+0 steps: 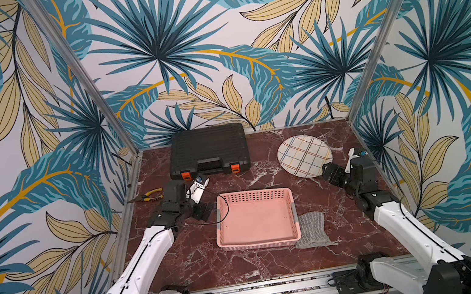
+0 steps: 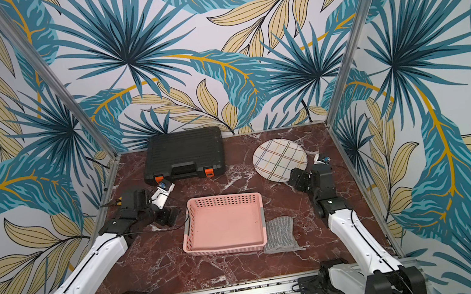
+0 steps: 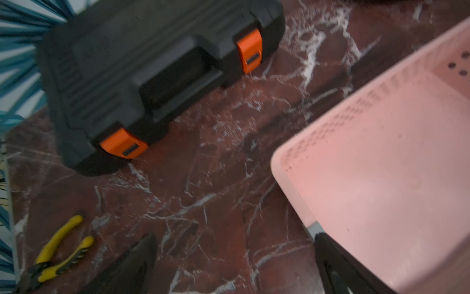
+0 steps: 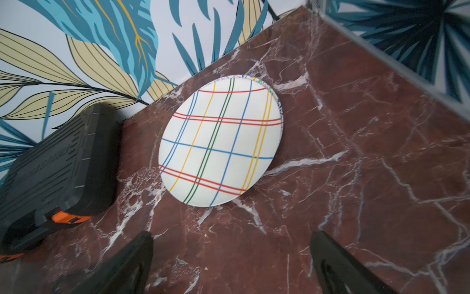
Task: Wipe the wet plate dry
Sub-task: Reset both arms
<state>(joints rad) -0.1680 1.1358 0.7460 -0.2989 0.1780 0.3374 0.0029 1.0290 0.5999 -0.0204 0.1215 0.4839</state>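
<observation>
While both arms reach in from the near rail, each pincer stands spread wide with nothing between its fingers. The right gripper [image 4: 231, 234] hangs above bare red marble table [image 1: 198, 265], just short of the plate [image 4: 221, 140], and is not touching it. The plate, white with crossed red, blue, yellow and green lines, lies on the table toward the far right corner in both top views [image 1: 304, 156] [image 2: 279, 159], near the back wall and the right corner post. The left gripper [image 3: 235, 236] hangs over open marble between the black tool case [image 1: 209, 152] and the pink basket [image 1: 251, 193]; 1 finger lies close to the basket's corner, and whether it touches cannot be told. A grey cloth [image 1: 313, 230] lies flat just beside the basket's right near corner, well apart from the plate and from both pincers. Yellow-handled pliers [image 3: 63, 249] lie by the table's left edge. Raised lettering on the case lid is too blurred to read; the case has 2 orange latches.
</observation>
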